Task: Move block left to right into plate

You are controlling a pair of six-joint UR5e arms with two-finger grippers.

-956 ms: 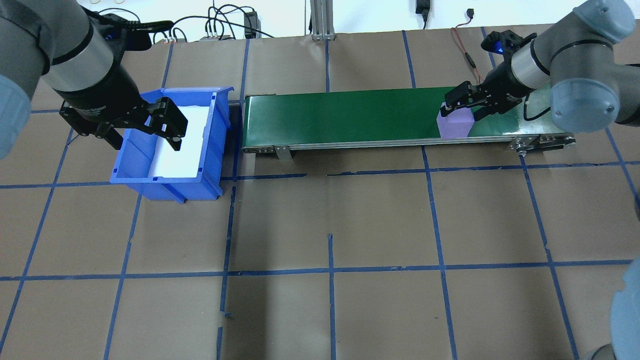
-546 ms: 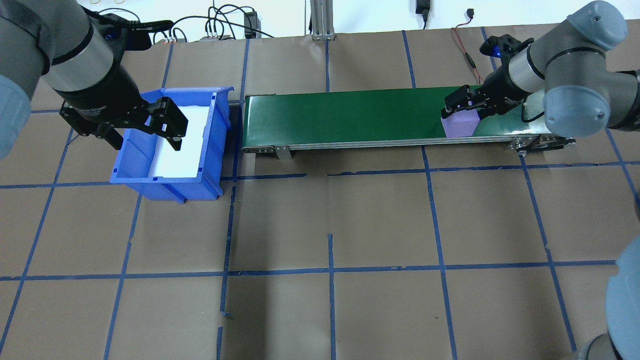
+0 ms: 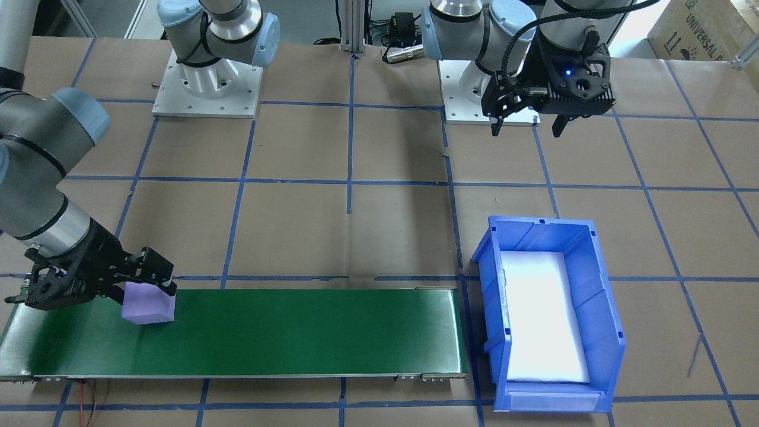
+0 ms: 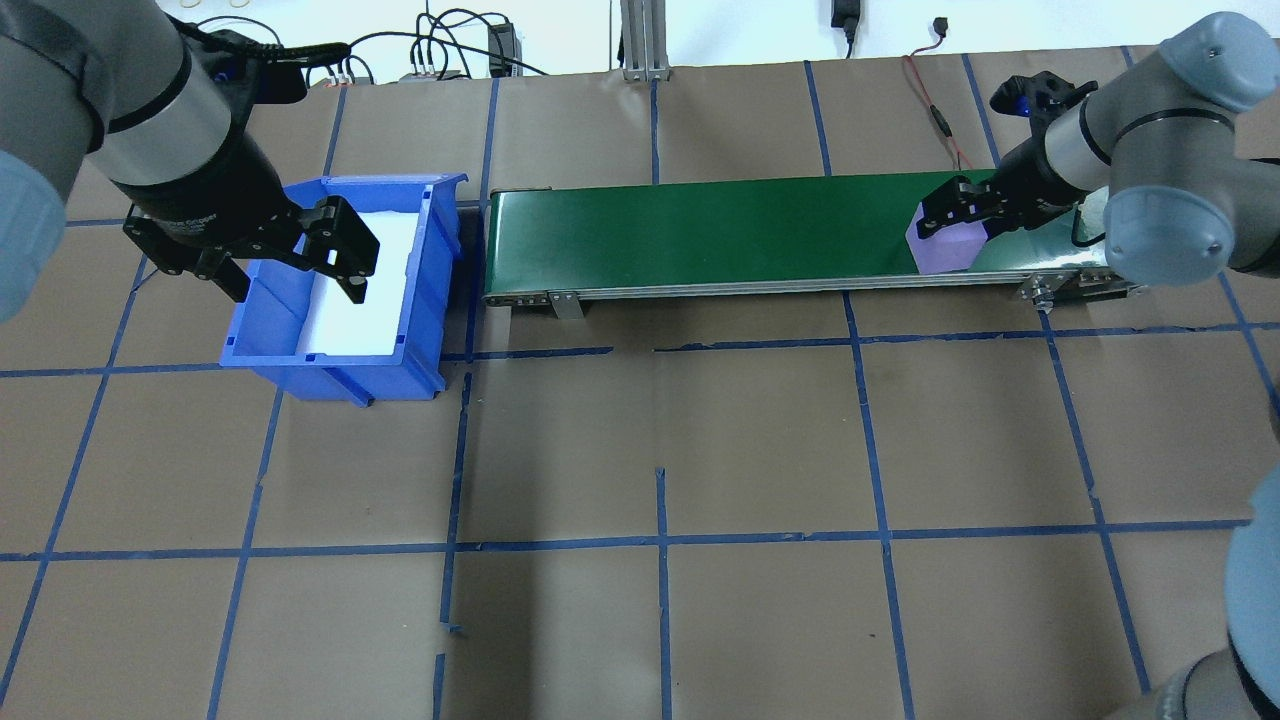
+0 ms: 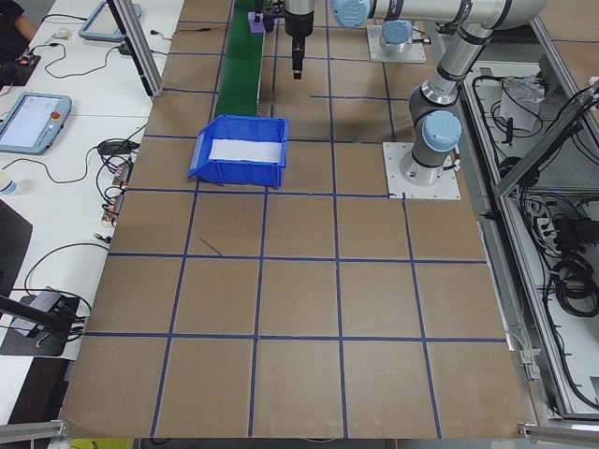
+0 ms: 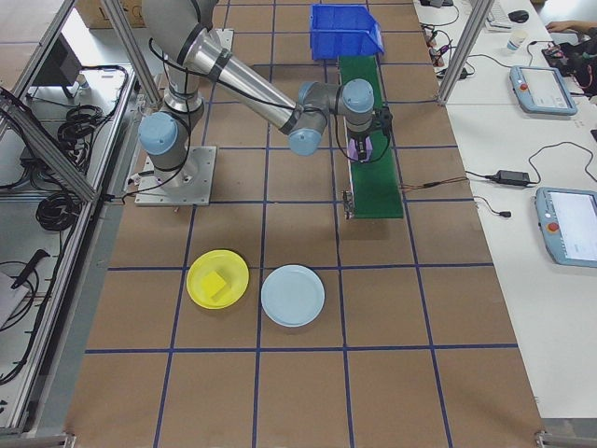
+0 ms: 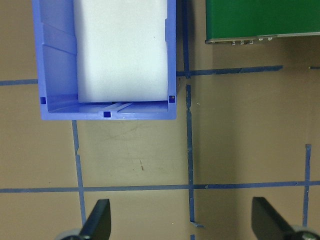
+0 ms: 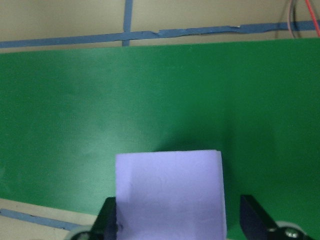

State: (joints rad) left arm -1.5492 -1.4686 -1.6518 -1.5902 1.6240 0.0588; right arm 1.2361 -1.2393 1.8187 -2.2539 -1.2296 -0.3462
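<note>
The lilac block [image 4: 945, 250] [image 3: 148, 307] is at the right end of the green conveyor belt [image 4: 700, 235]. My right gripper [image 4: 958, 222] [image 3: 145, 290] is closing around the block. In the right wrist view the block [image 8: 170, 195] fills the space between the dark fingers [image 8: 107, 217]. My left gripper [image 4: 290, 265] [image 3: 528, 121] hangs open and holds nothing, above the table beside the blue bin [image 4: 235, 340]. A yellow plate [image 6: 217, 278] holding a yellow piece and a light blue plate [image 6: 293, 295] lie on the table in the exterior right view.
The blue bin [image 3: 605, 296] with a white foam liner stands at the belt's left end [image 7: 55, 60]. Cables and a power box lie along the table's far edge [image 4: 500, 45]. Blue tape lines grid the brown tabletop.
My right gripper has come down around the block and begun closing as the block moved right, toward the belt's end, turning slightly. The left arm has barely moved.
</note>
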